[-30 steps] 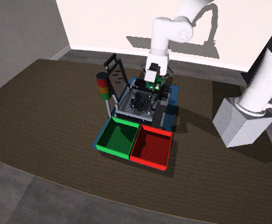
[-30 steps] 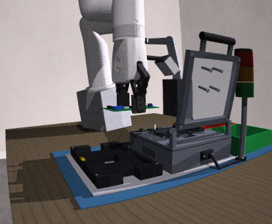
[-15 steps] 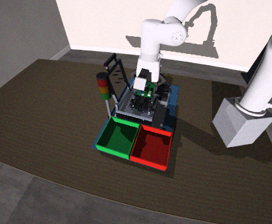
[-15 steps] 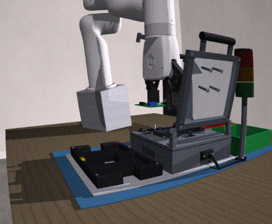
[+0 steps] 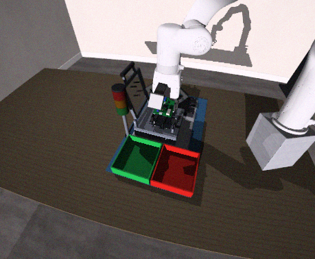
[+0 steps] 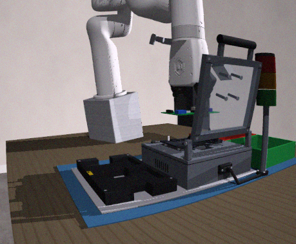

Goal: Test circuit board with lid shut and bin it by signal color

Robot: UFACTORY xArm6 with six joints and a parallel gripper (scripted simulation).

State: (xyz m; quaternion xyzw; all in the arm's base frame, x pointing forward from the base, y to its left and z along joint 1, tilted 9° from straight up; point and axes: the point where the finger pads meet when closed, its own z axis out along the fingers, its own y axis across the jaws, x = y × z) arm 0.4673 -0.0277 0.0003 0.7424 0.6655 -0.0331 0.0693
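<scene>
While the gripper (image 6: 186, 111) grips the circuit board (image 6: 178, 112) level in the air, the tester (image 6: 191, 161) plate with its pins lies straight below it, well apart, beside the upright lid (image 6: 225, 97); the board's long axis seems to run along the plate's length

The green board (image 6: 182, 112) hangs level in the gripper (image 6: 185, 111) above the tester (image 6: 178, 161), whose lid (image 6: 227, 97) stands open. The black tray (image 6: 127, 181) lies beside it; tower (image 6: 266, 81) unlit.
</scene>
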